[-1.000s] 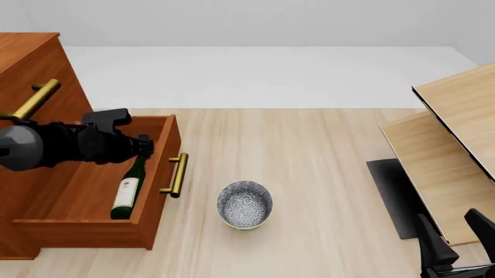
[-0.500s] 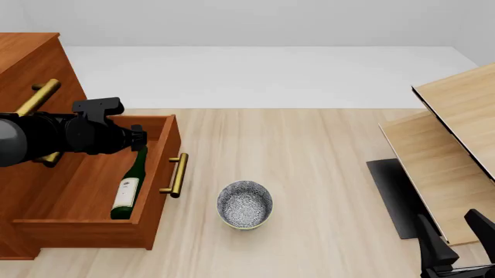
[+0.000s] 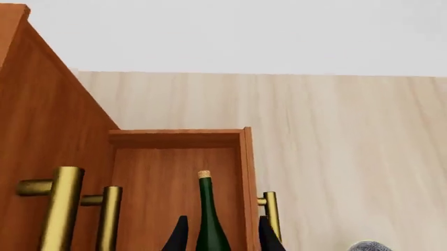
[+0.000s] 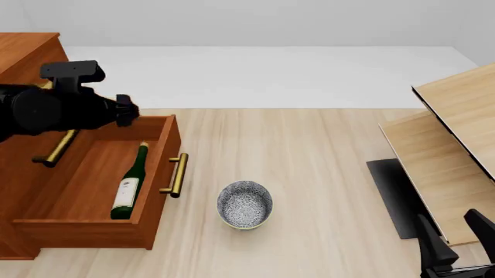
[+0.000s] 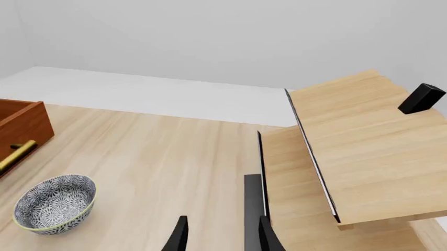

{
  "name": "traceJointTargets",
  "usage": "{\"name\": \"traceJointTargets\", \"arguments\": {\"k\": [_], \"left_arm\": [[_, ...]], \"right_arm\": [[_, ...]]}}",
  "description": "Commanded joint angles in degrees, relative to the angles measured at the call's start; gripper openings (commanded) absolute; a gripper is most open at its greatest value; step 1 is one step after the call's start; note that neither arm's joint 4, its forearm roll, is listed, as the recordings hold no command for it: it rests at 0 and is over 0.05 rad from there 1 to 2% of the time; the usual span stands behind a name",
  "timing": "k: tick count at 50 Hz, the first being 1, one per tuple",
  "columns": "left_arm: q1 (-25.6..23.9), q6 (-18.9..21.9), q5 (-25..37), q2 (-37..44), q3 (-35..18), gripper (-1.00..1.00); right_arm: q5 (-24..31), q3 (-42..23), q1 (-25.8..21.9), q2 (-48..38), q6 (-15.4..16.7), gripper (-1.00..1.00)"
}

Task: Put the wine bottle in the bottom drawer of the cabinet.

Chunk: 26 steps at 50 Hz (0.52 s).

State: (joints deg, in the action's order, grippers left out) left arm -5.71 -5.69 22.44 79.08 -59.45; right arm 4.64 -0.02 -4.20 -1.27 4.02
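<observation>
The cabinet [image 4: 27, 63] stands at the table's left with its drawer [image 4: 93, 197] pulled out, the bottle [image 4: 130, 182] lying inside along the front panel, neck pointing away, while the left gripper [image 4: 124, 111] hovers above with fingers apart, and a patterned bowl [image 4: 244, 204] sits nearby.

We see a round bowl [image 4: 244, 204] with a dense blue-and-white pattern and a pale yellowish rim standing upright on the light wooden floor [image 4: 309, 156], with open floor all around it. On the right we find pale light-wood furniture [image 4: 456, 145] made of slanted flat panels with thin dark edges, and a dark flat slab [image 4: 395, 197] lies on the floor beneath it. Beyond the wood floor we make out a plain white surface [image 4: 263, 75] running back to a grey wall.
</observation>
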Motion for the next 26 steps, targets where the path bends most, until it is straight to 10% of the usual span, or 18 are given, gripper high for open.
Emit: {"name": "traceJointTargets", "arguments": {"k": [1,26], "left_arm": [[-2.71,2.55,8.16,-9.09,-4.33,1.00],[-4.41,4.23,20.47,-25.74,-7.42,1.00]], "right_arm": [[0.07,0.00,0.13,0.04,-0.13,1.00],[-1.78,0.00,-0.29,-1.78,0.27,1.00]]}}
